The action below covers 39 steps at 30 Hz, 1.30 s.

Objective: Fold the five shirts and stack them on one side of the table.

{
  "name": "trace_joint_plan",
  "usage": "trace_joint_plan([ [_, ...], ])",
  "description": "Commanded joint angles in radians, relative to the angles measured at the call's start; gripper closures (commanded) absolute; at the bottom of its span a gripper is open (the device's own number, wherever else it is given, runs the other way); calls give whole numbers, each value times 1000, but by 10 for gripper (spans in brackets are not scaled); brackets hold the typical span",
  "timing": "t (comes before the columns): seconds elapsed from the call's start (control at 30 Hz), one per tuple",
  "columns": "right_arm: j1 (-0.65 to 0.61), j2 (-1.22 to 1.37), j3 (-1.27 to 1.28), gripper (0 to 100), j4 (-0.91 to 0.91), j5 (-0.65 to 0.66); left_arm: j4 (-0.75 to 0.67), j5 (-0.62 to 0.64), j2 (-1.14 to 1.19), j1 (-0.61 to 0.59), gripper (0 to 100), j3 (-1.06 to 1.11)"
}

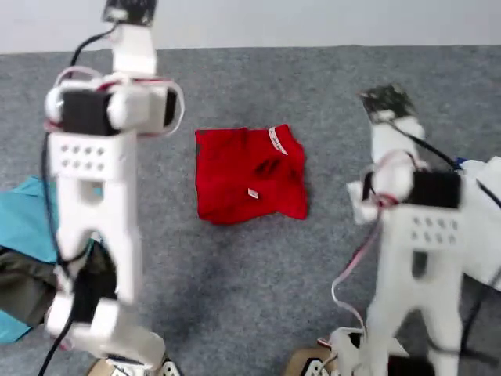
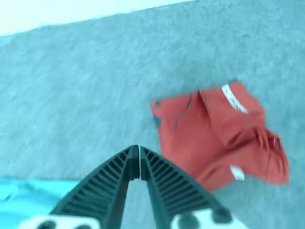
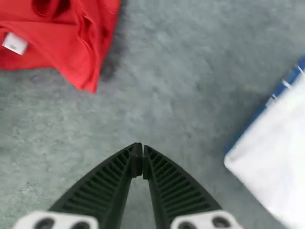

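A red shirt lies loosely folded in the middle of the grey table, its white collar label up; it also appears in the left wrist view as the red shirt and in the right wrist view as the red shirt. My left gripper is shut with nothing in it, held above bare table to the left of the shirt. My right gripper is shut and empty too, above the table to the shirt's right. The left arm and right arm stand raised on either side.
A teal shirt and a dark garment lie at the table's left edge; the teal cloth lies beside the left gripper. A white and blue cloth lies at the right edge. Grey table surrounds the red shirt.
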Motion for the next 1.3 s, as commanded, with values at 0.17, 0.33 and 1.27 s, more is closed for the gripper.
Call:
trace_joint_plan([
  [0.17, -116, 346, -288, 794, -54, -8, 18, -38, -404, -69, 995, 404],
  [0.33, -232, 529, -407, 786, -134, 54, 17, -86, -545, -71, 994, 595],
  [1.27, -361, 1376, -1252, 976, -165, 229, -150, -215, -678, -413, 994, 1041],
])
